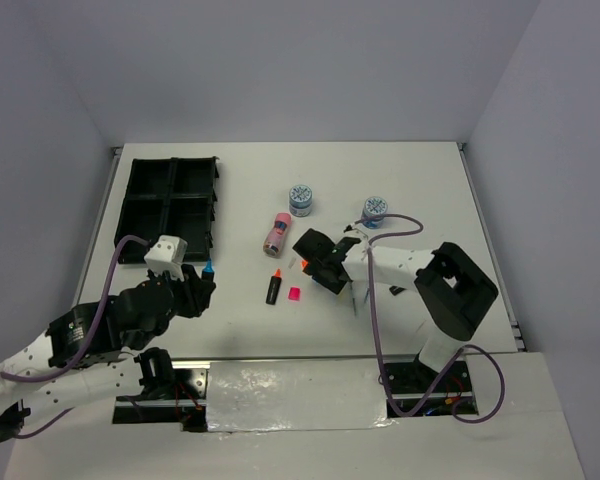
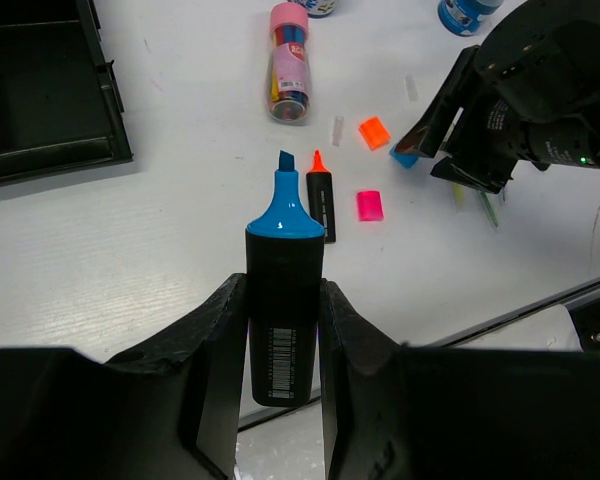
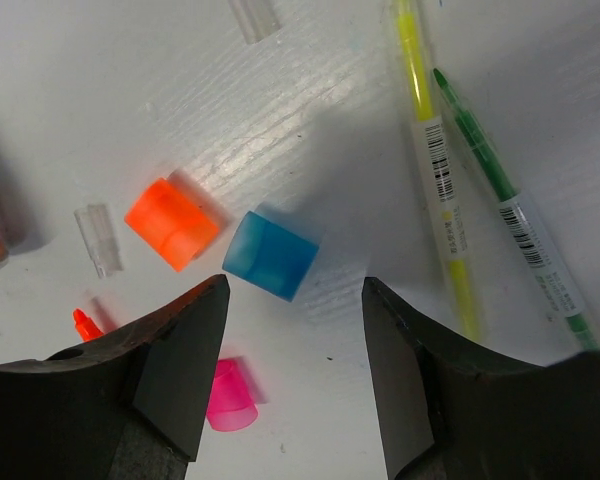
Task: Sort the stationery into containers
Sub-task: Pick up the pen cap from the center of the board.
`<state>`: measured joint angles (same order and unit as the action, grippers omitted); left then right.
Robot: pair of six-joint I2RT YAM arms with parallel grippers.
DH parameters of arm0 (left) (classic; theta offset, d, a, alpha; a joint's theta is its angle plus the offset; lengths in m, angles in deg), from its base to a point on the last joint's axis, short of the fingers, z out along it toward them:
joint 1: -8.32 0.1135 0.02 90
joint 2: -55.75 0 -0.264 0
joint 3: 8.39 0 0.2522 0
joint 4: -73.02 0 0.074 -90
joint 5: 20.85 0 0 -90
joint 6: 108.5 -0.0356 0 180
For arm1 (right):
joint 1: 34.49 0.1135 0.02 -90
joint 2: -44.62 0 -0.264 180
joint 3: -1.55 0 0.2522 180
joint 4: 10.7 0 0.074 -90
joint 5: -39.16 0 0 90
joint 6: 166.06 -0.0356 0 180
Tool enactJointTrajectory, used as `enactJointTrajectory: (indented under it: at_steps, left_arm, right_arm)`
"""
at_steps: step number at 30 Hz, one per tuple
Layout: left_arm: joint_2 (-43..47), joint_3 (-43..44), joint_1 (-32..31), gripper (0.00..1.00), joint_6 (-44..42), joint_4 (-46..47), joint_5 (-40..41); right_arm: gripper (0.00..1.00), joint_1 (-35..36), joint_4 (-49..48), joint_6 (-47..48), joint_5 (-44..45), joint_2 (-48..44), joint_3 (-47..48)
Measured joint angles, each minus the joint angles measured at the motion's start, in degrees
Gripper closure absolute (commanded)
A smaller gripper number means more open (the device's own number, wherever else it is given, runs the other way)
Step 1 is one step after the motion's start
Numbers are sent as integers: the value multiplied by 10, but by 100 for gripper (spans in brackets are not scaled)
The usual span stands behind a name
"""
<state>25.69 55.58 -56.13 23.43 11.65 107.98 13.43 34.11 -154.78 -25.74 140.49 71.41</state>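
Right tool [image 3: 295, 300]: jaws spread, nothing pinched, hanging low over the bench [image 3: 310, 100]. Blue cap [image 3: 272, 255] lies just ahead of the gap, a bit toward the left-hand finger in the wrist view, sitting skewed to the jaw line. Likely needs a short push forward and down before a squeeze. Right arm is much the nearer one to it.

Orange cap [image 3: 172, 223] is just beside the blue cap, outside the gap. Pink cap [image 3: 230, 395] is nearer the camera, by the same finger. Yellow pen [image 3: 435, 170] and green pen [image 3: 500, 195] lie side by side off the other finger, long axes running away from the tool.

Left tool [image 2: 283, 300]: pinching the blue marker [image 2: 283, 215] by its black barrel, uncapped tip pointing away, long axis straight out along the fingers. Orange marker [image 2: 321, 200] lies just ahead, roughly parallel. Tray [image 1: 126, 205] is beyond and left of the left tool, empty as far as I can see. Pink tube [image 1: 276, 233] and two tubs [image 1: 301, 199] sit mid-bench, farther out.

Writing: barcode on the blue marker barrel, barcodes and small print on both pens, none readable. Tub lids are printed but too small to read. No brand legible.
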Motion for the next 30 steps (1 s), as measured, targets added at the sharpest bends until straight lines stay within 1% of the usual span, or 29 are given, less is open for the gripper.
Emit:
enactJointTrajectory:
  at_steps: [4, 17, 30]
  left_arm:
    - [4, 0, 0, 100, 0, 1, -1]
    - [6, 0, 0, 100, -12, 6, -7]
    - [6, 0, 0, 100, -13, 9, -12]
  right_arm:
    - [37, 1, 5, -12, 0, 18, 11]
    - [36, 1, 18, -32, 11, 20, 30]
    - [40, 0, 29, -48, 12, 40, 33]
